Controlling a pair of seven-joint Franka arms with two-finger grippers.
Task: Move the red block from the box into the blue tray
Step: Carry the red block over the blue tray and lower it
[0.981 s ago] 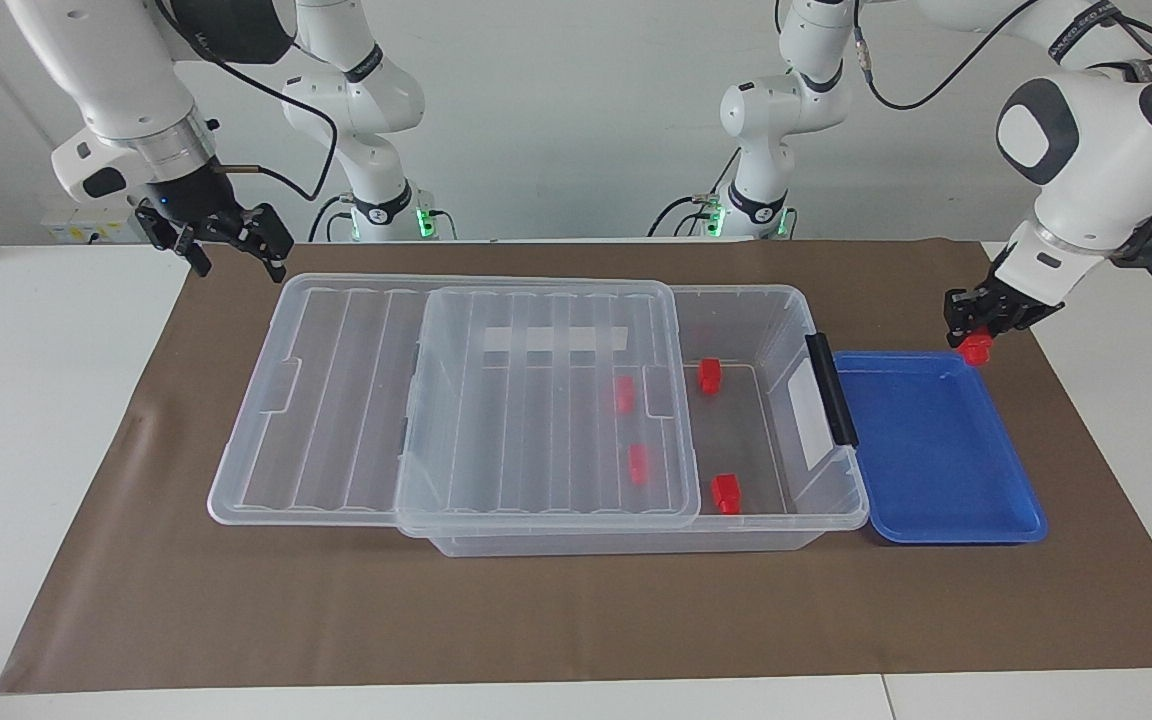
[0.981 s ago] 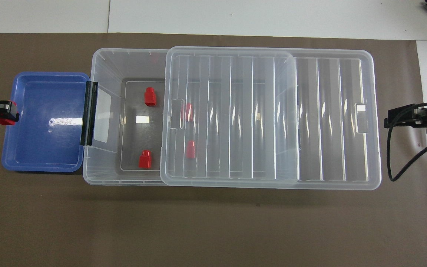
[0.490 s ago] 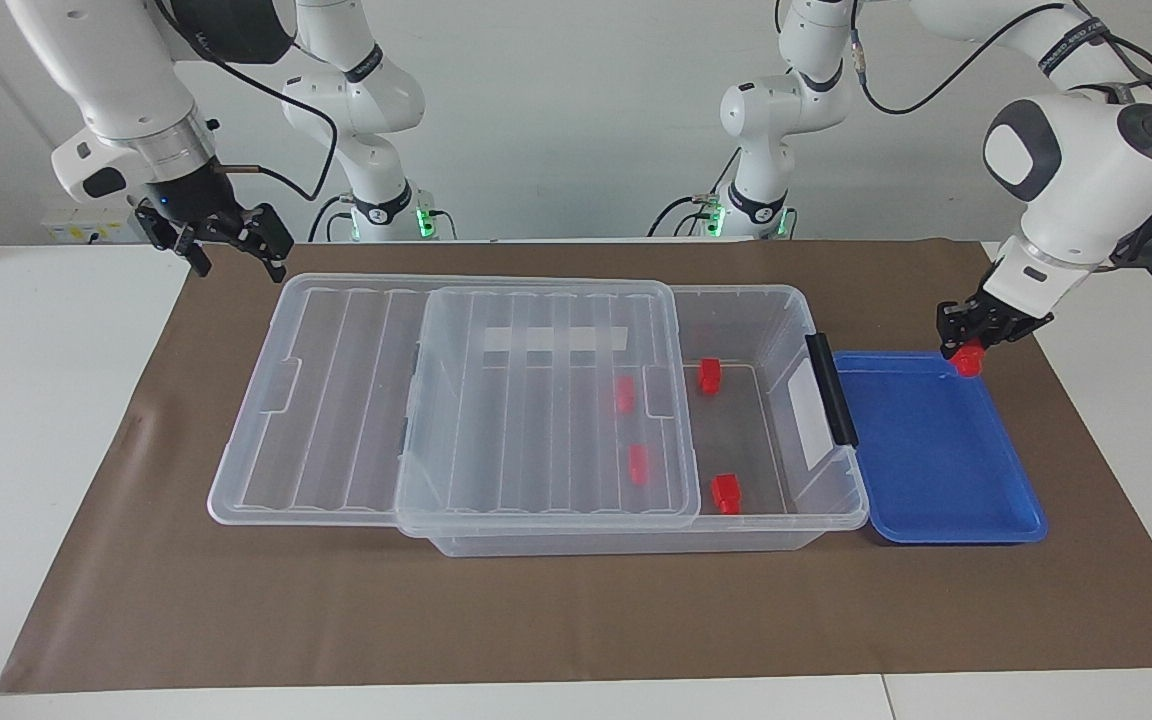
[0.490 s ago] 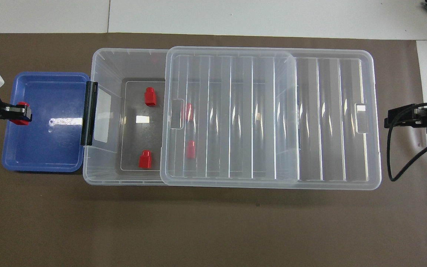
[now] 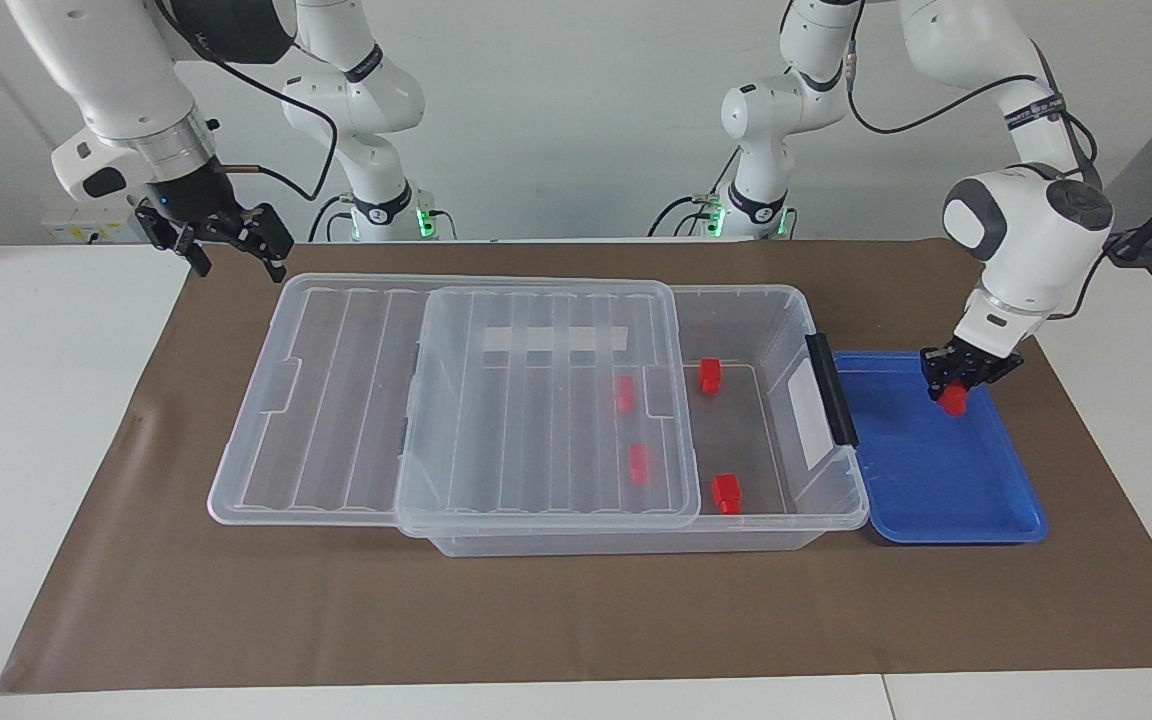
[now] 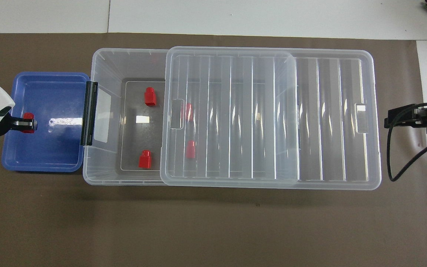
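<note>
1. Red block (image 5: 953, 401) hangs pinched in the left pincer (image 5: 956, 383), low over the blue tray (image 5: 936, 500), above the part of it away from the box; whether it touches the tray floor cannot be told.
2. A second ago that pincer held the block at the middle of the tray's outer side, over the rim at the left arm's end; half a second ago it was just inside the rim; now it is farther in over the tray and lower.
3. The left arm's wrist has swung in with it and now stands above the tray's edge.
4. The box (image 5: 796, 300) lies beside the tray, touching it, with its lid (image 5: 536, 400) slid toward the right arm's end; neither has moved.
5. Four more red blocks lie in the box, two in the uncovered part (image 5: 710, 376) (image 5: 726, 494) and two under the lid (image 5: 624, 394) (image 5: 638, 465), all where they were.
6. The right pincer (image 5: 232, 243) waits with its fingers spread wide and holding nothing, over the brown mat (image 5: 576, 620) on the tabletop (image 5: 36, 400) near the middle of the lid's end, unchanged.
</note>
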